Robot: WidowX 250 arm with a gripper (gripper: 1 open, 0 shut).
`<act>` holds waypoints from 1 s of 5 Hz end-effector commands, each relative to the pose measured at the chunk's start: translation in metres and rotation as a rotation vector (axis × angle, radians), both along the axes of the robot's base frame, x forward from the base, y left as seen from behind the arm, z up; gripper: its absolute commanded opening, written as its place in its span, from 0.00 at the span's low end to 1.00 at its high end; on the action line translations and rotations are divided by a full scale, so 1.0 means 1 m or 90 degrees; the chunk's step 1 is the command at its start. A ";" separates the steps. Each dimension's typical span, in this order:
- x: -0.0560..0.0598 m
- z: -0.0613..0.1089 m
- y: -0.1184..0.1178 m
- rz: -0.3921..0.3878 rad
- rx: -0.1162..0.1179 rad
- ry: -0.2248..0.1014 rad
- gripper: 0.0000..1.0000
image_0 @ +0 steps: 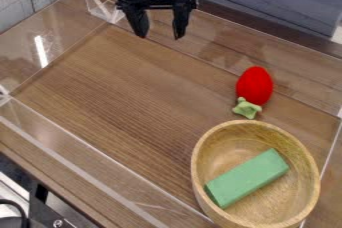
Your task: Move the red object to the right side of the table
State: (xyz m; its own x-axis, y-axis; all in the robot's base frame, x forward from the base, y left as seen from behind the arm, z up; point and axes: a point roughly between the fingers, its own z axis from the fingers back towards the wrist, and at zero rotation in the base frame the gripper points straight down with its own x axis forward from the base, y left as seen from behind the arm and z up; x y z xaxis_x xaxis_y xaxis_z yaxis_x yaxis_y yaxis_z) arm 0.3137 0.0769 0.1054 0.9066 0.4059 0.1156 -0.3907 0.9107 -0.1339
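Jaws spread wide, nothing between them. Gripper at the far edge of the table, left of center in view, reaching in from the top of the frame, fingers pointing toward the near side. Red object on the right part of the table in view, well apart from the jaws, nearer the camera and to their right, leafy end toward the wooden bowl, green block inside that.

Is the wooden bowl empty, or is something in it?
Not empty: the wooden bowl holds a green block, lying inside its rim.
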 end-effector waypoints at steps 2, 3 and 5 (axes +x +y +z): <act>0.007 0.018 0.035 0.069 0.055 -0.067 1.00; 0.016 0.011 0.055 0.065 0.072 -0.077 1.00; 0.027 -0.009 0.084 0.005 0.091 -0.095 1.00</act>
State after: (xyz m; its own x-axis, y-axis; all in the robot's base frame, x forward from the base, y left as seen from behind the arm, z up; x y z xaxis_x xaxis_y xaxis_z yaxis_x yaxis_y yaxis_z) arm 0.3337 0.1558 0.0757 0.8856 0.3963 0.2421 -0.3918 0.9175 -0.0682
